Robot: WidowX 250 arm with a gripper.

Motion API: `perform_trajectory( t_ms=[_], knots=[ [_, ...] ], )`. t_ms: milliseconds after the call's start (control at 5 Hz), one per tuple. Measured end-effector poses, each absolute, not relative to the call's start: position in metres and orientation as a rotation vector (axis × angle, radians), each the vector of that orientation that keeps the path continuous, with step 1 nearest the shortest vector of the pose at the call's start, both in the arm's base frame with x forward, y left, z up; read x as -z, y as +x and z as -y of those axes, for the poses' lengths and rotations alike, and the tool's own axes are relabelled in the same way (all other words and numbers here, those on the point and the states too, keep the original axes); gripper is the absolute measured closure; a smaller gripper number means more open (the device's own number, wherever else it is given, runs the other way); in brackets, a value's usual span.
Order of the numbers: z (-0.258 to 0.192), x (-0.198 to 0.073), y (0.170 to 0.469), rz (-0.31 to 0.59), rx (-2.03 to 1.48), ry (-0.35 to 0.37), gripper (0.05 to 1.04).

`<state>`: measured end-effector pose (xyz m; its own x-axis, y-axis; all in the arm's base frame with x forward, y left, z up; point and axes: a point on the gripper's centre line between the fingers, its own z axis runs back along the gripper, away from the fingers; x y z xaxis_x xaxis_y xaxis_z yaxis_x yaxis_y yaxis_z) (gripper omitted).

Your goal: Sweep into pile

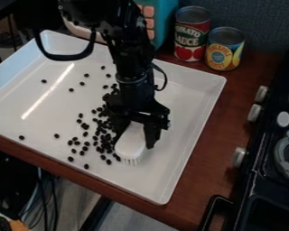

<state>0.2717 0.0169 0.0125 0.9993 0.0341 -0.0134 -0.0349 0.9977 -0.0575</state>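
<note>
Near the frame's centre, the pincer [136, 135] is closed around the white brush [130, 145], bristles near the lower rim of the tray [178, 146], right rim farther off. Dark beans [85, 134] cluster just left.

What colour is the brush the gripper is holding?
White, bristles included; seen in the camera view.

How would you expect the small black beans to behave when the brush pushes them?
The beans look rounded, so they would probably roll. The glossy tray suggests easy sliding too, though its raised rim might contain them.
</note>
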Motion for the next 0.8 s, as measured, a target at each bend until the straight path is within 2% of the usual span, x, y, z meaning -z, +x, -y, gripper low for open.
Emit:
perform_trajectory(
  t_ms=[800],
  knots=[
    [-0.091,-0.013,0.275,0.040,-0.155,-0.047,0.321]
  ],
)
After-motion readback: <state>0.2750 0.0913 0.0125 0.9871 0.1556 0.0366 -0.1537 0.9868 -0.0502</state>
